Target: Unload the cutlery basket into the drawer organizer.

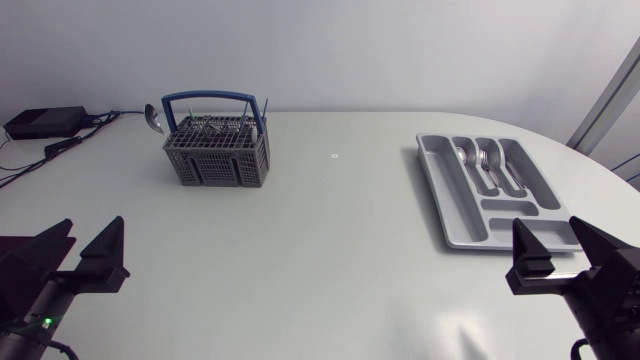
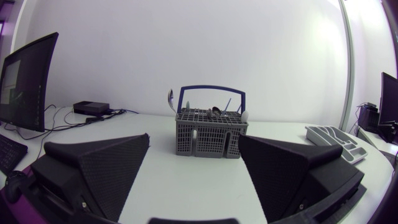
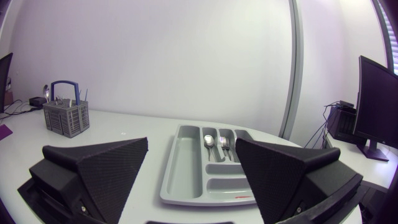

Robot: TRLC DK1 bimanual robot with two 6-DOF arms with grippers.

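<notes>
A grey plastic cutlery basket with a blue arched handle [image 2: 210,132] stands upright on the white worktop [image 1: 340,250], well ahead of the left gripper [image 1: 93,235]. Its broad side faces the fingers and its long axis runs across them, with the handle spanning that length. A silver spoon [image 1: 153,117] and other utensils stick up out of it, and the spoon leans outward past one end.

The grey compartmented drawer organizer [image 3: 186,165] lies flat just ahead of the right gripper [image 1: 546,232]. Its long axis runs away from the fingers at a slight angle. A few silver pieces of cutlery [image 3: 214,142] lie lengthwise in its middle slots, bowls at the far end. The organizer sits near the worktop's curved edge.

A wide stretch of worktop separates basket and organizer. Both pairs of fingers are spread wide, holding nothing.
</notes>
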